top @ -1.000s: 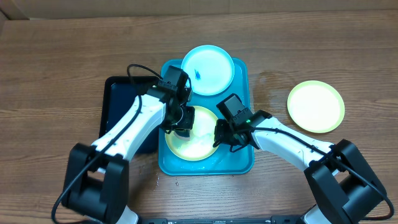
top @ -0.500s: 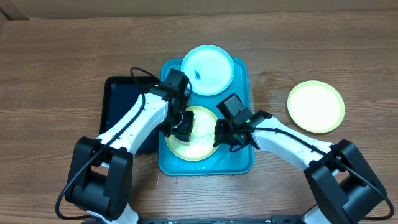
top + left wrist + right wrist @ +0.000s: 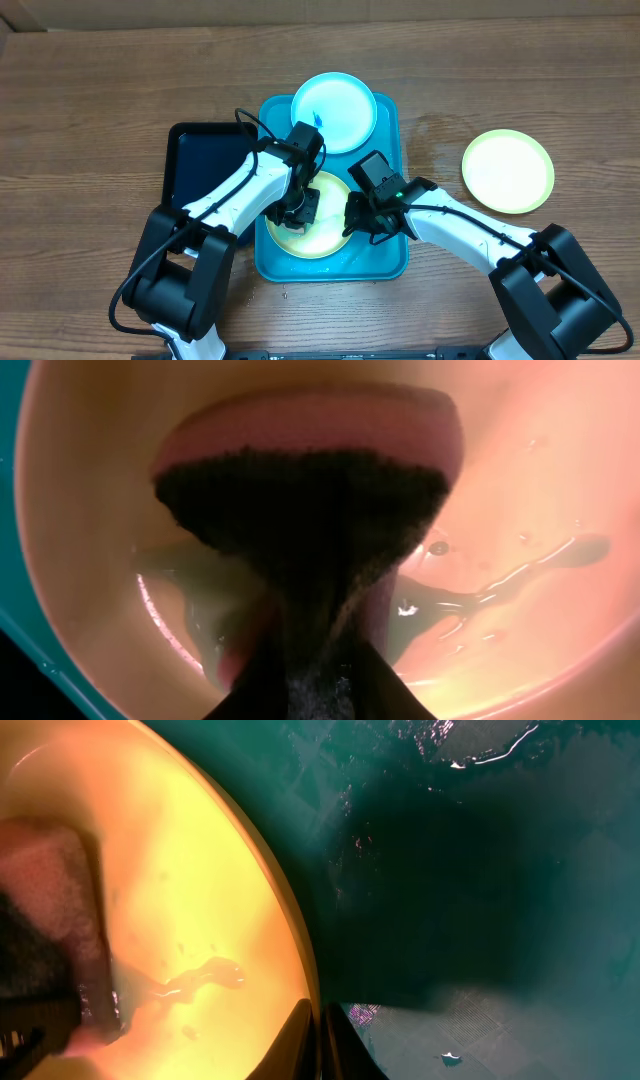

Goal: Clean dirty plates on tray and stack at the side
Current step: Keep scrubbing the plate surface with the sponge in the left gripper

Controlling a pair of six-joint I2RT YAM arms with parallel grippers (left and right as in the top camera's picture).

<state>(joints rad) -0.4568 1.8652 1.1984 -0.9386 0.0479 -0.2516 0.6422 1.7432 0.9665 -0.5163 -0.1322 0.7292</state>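
A lime-green rimmed plate point(image 3: 327, 238) lies in the turquoise tray point(image 3: 392, 262), wet with streaks of water point(image 3: 520, 575). My left gripper point(image 3: 298, 208) is shut on a pink sponge point(image 3: 310, 470) with a black scrub face, pressed onto that plate's left part. My right gripper point(image 3: 355, 222) is shut on the plate's right rim point(image 3: 290, 950), one finger inside and one outside. A light-blue rimmed plate point(image 3: 333, 98) with a small blue smear rests at the tray's far end. Another lime-green plate point(image 3: 507, 171) sits on the table to the right.
A smaller black tray point(image 3: 195, 170) lies against the turquoise tray's left side, under the left arm. The wet tray floor point(image 3: 480, 870) shows right of the held rim. Wooden table surrounds everything.
My left gripper has slid the sponge along the plate's left part toward me. The right gripper and the plates have stayed put.
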